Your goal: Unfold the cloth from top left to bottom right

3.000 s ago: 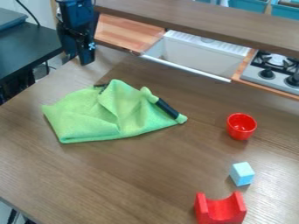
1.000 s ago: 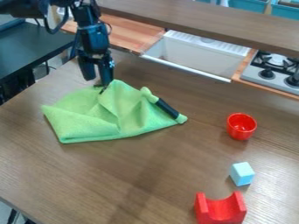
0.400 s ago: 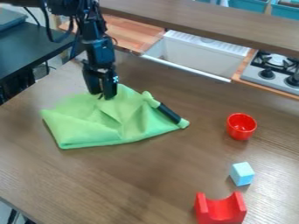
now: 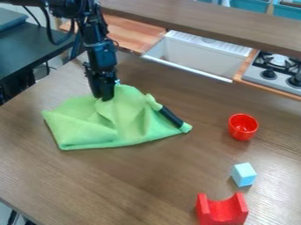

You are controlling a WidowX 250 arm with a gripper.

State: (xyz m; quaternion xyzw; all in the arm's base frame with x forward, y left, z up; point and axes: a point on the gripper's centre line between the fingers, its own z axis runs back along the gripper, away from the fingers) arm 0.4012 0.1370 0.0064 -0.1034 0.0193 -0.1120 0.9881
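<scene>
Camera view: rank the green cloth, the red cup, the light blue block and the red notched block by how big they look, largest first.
1. Green cloth, by far
2. Red notched block, though the picture's bottom edge cuts it off
3. Red cup
4. Light blue block, only slightly smaller than the cup

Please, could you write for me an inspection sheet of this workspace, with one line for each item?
Surface: brown wood-grain table, cloth and loose things on it.
Job's things: green cloth, still folded and wrinkled.
Clutter: green-and-black stick-shaped thing at the cloth's right side; red cup, light blue block, notched red block farther right.
Gripper: black gripper at the cloth's upper edge, fingers together, seemingly pinching it.
Cables: black cable looping beside the arm.
Surroundings: sink, stove, dark side table.
</scene>
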